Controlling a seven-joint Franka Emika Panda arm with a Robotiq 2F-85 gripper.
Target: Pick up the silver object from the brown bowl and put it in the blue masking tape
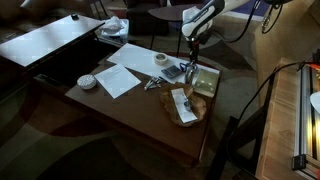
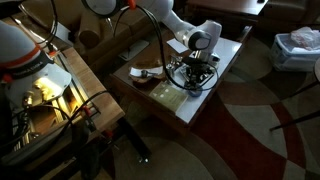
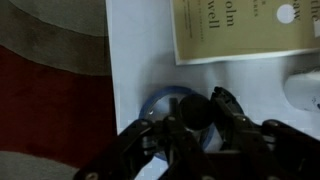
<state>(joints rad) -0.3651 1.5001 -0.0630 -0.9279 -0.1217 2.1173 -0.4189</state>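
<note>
My gripper (image 3: pixel 190 105) hangs low, right above the blue masking tape (image 3: pixel 150 103), a blue ring flat on the white table. A thin pale sliver (image 3: pixel 170 106) shows inside the ring beside one finger; I cannot tell whether it is the silver object. The fingers are dark and blurred, with a dark round shape between them, which they most likely hold. In both exterior views the gripper (image 1: pixel 190 62) (image 2: pixel 196 68) is near the table's edge. The brown bowl (image 1: pixel 186 108) sits apart, toward the table's near edge, with a pale patch in it.
A pale greenish book (image 1: pixel 206 80) lies between gripper and bowl. A small white dish (image 1: pixel 88 81), loose papers (image 1: pixel 120 78), a pale tape roll (image 1: pixel 160 60) and a dark metallic tangle (image 1: pixel 150 85) share the table. The book's printed cover (image 3: pixel 240 30) lies past the tape. The table edge and rug (image 3: pixel 50 90) are close.
</note>
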